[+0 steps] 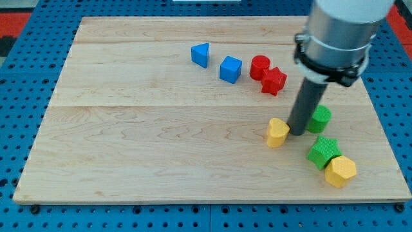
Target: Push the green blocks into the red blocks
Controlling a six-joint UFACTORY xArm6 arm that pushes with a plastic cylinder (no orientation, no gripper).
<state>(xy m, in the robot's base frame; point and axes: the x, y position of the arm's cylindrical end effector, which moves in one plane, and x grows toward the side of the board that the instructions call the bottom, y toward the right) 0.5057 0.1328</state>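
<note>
Two red blocks sit at the view's upper right: a red cylinder (259, 66) and a red star-shaped block (274, 80) touching it. A green cylinder (319, 119) lies lower right, partly hidden behind my rod. A green star-shaped block (323, 152) lies below it, touching a yellow hexagonal block (340, 171). My tip (298, 132) rests between a yellow block (278, 132) on its left and the green cylinder on its right, close to both.
A blue triangular block (201, 55) and a blue cube (230, 69) lie left of the red blocks. The wooden board (129, 142) ends just right of the green blocks, with blue pegboard (396, 96) around it.
</note>
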